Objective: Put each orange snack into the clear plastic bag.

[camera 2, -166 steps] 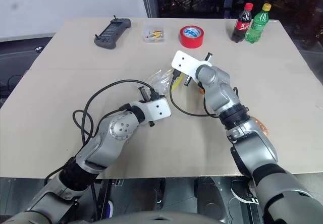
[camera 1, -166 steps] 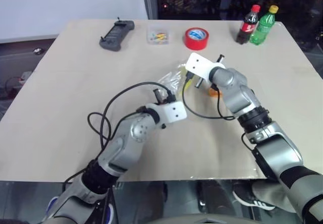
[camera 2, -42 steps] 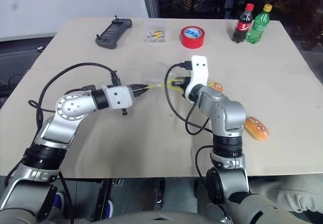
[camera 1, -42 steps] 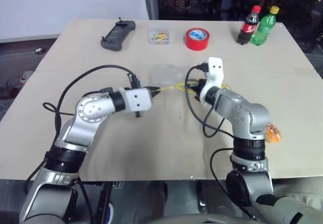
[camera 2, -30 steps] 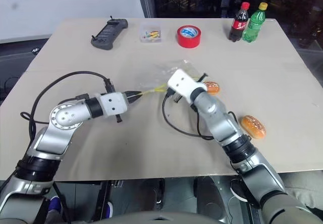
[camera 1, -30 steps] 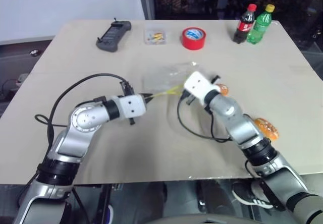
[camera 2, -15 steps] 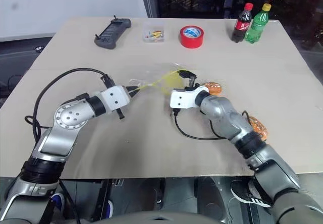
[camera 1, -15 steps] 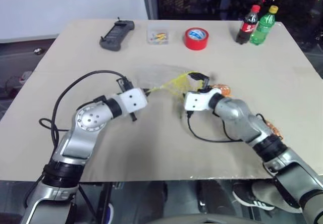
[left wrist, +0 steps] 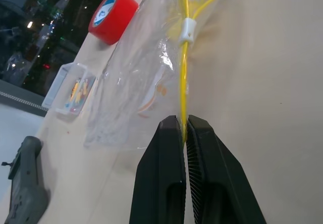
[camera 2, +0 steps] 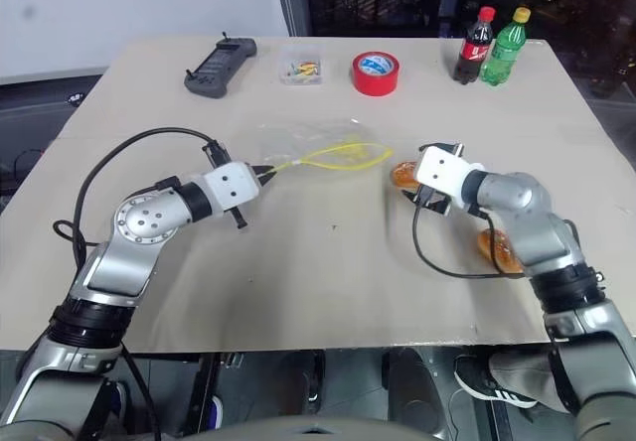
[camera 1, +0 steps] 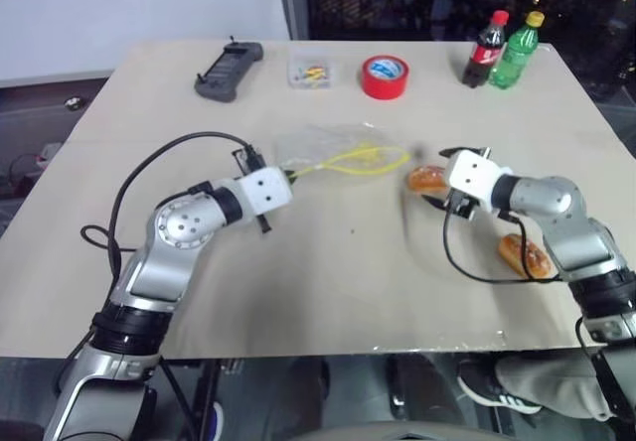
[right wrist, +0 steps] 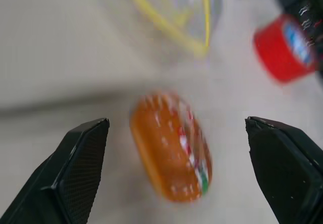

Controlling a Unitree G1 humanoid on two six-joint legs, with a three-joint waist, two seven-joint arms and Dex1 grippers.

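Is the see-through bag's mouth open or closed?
Open: the clear plastic bag's yellow seal strip spreads into a loop.

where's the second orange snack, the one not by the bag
On the table's right side in the left eye view, the second orange snack lies near the front edge, just beside the right arm.

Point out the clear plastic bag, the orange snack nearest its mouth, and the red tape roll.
clear plastic bag (camera 1: 316, 147), left eye view, on its crinkled transparent body.
orange snack (camera 1: 426, 178), left eye view, on its top surface.
red tape roll (camera 2: 375, 71), right eye view, on its red outer side.
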